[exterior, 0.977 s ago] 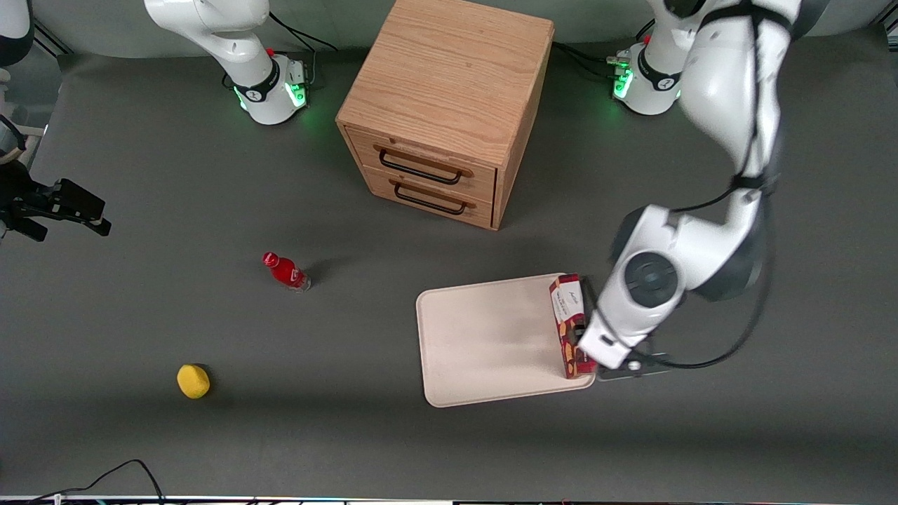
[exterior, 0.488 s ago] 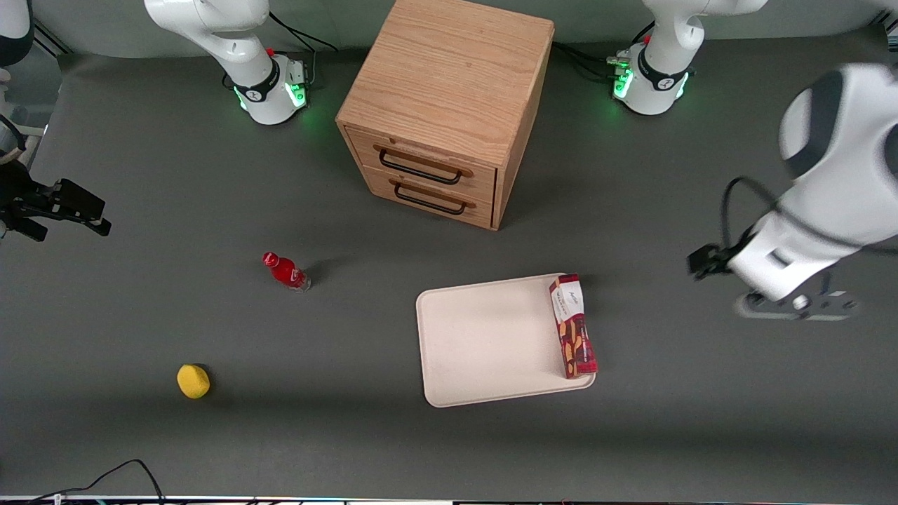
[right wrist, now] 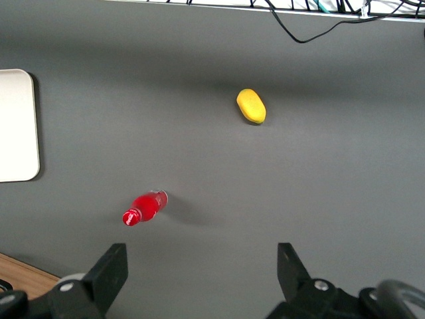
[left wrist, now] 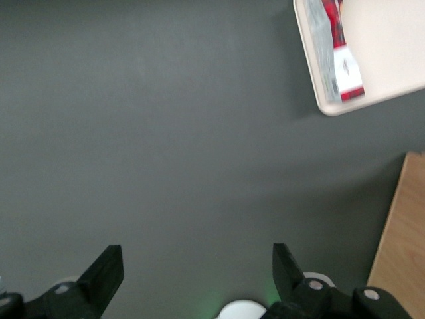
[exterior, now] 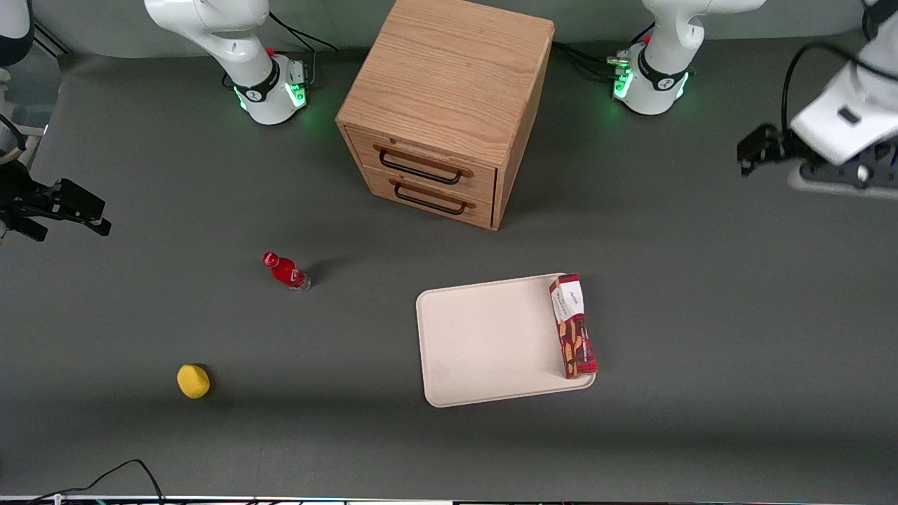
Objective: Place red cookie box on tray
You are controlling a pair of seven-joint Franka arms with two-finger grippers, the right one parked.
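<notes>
The red cookie box [exterior: 574, 326] lies flat on the cream-white tray [exterior: 491, 340], along the tray's edge toward the working arm's end of the table. Box [left wrist: 339, 50] and tray [left wrist: 392, 53] also show in the left wrist view. My left gripper [exterior: 761, 151] is raised high above the table, well away from the tray and farther from the front camera. In the left wrist view the gripper [left wrist: 196, 266] is open and empty, with only bare table between its fingers.
A wooden two-drawer cabinet [exterior: 449, 105] stands at the table's middle, farther from the front camera than the tray. A small red bottle [exterior: 285, 271] and a yellow object [exterior: 193, 381] lie toward the parked arm's end.
My left gripper has let go of the cookie box and drawn away from the tray, upward and farther from the front camera. The box stays where it lay on the tray.
</notes>
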